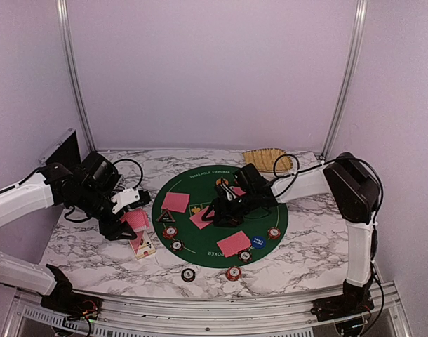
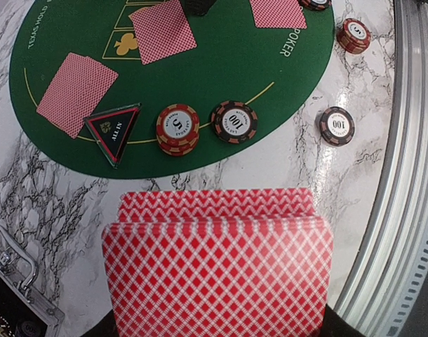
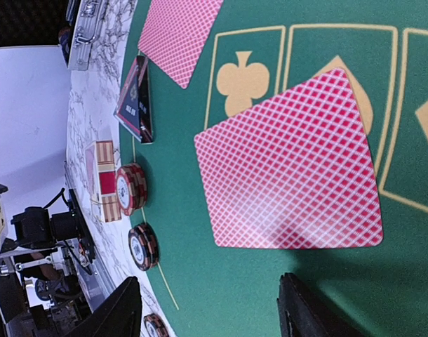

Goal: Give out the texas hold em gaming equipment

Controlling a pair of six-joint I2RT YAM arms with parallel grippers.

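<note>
Marble tabletop (image 1: 298,246) carries the round green mat (image 1: 266,210). Left gripper (image 1: 130,221) is clamped on a fanned deck of red-backed cards (image 2: 217,274), which fills the lower centre of its wrist view, short of the mat edge. Right gripper (image 3: 210,309) stands wide, holding nothing, just below a face-down card (image 3: 291,168) at frame centre. Woven tray (image 1: 266,158) sits upper right in the top view; contents indiscernible.

**Camera Placement and Shared Coverage**

Top external: looks down and forward from high behind the near edge of the counter (image 1: 305,253), covering all of it from afar. Left wrist: close behind a fan of red-backed cards (image 2: 217,274), facing the green mat (image 2: 221,77). Right wrist: low over the mat, rolled sideways. All three share the triangular marker (image 2: 114,130) and two chips (image 2: 177,128) beside it.
</note>
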